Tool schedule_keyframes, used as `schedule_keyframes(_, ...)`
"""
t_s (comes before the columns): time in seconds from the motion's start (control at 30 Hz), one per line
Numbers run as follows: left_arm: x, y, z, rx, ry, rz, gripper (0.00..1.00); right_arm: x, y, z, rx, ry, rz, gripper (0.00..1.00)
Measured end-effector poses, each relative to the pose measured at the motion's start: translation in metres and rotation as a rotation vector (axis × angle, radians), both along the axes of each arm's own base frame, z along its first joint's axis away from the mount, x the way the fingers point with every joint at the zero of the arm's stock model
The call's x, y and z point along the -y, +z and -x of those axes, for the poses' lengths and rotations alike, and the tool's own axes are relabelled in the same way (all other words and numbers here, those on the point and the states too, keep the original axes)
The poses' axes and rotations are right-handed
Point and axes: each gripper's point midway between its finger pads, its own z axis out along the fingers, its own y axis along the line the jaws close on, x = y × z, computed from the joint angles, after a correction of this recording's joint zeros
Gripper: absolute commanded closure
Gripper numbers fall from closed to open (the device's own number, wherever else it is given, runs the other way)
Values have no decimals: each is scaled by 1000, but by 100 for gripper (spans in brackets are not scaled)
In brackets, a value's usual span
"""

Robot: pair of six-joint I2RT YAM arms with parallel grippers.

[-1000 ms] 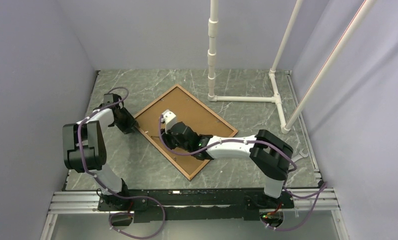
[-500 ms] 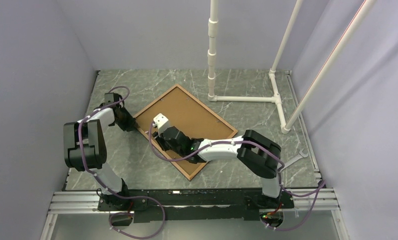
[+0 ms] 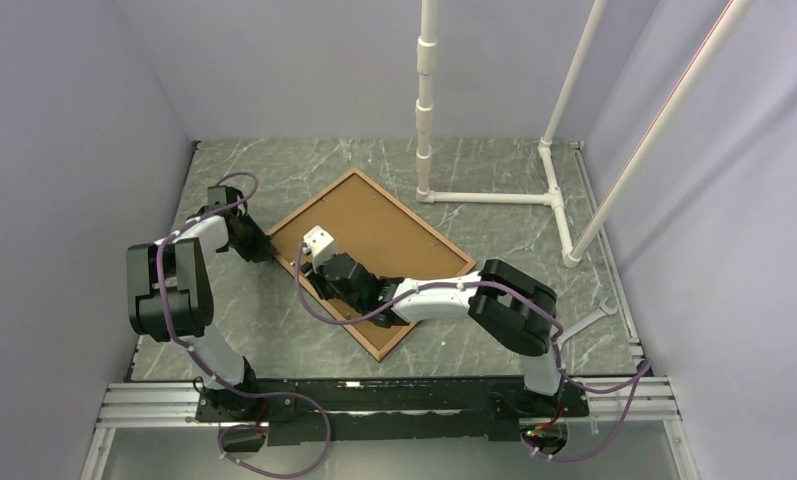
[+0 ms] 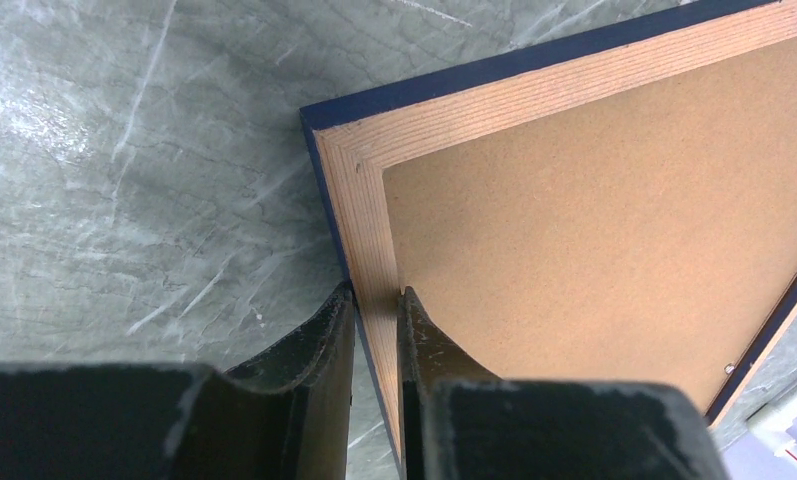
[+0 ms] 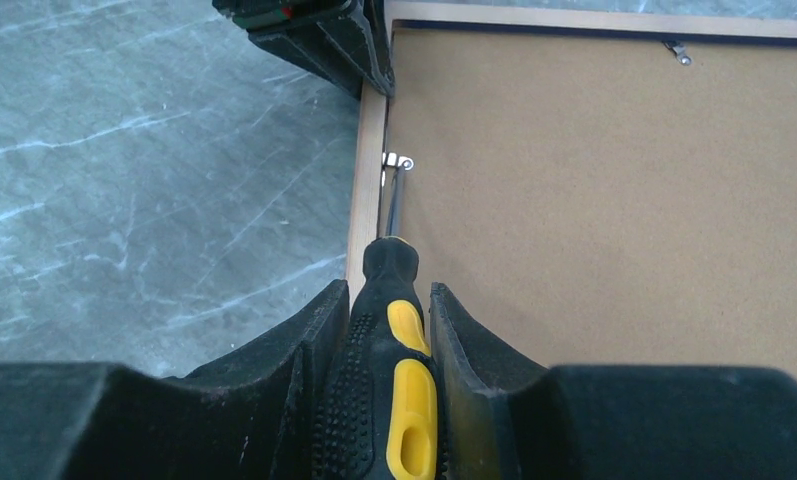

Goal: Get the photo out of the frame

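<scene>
Two arms in view, I run both. Far left, the left gripper [image 4: 376, 295] sits low on the grey marble table [image 3: 274, 330], at the left corner of the one frame [image 4: 444, 110]. Its two jaws are nearly together and pinch the frame's side rail just below that corner, one finger outside against the navy edge, one inside on the bare-wood lip. The frame lies face down and flat, turned like a diamond mid-table, and is touched by both arms. One photo [image 3: 389, 225] sits inside the frame, only its brown hardboard back showing and its printed side hidden, filling the opening edge to edge. Moving right, the right gripper [image 5: 389, 290] reaches over the frame's near-left side, jaws clamped on one screwdriver [image 5: 392, 350] with a black-and-yellow handle. The shaft points forward along the inner edge of the rail. Its tip is at a small metal tab [image 5: 402, 162] where rail meets backing; I can't tell if the tip is seated in it. I count two such tabs in the right wrist view, the second [image 5: 679, 48] on the far rail, apart from the tool. The left gripper's black fingers show at the top of that same view, just beyond the first tab. Far right, one white pipe stand [image 3: 484, 197] sits on the table behind the frame, not touching it.
</scene>
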Motion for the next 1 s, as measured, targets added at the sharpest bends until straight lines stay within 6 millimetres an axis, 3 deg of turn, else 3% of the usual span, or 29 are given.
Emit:
schedule_keyframes(0.6,0,0,0,-4,-1,0,100,6,-18,19,-7,15,40,100)
schedule_keyframes(0.77,0,0,-1,-1,-5,-1,100,4,-19,17,-9,20,31,100)
schedule_keyframes(1.0,-3,0,-7,25,-9,-12,100,-18,-28,2,20,-11,29,100)
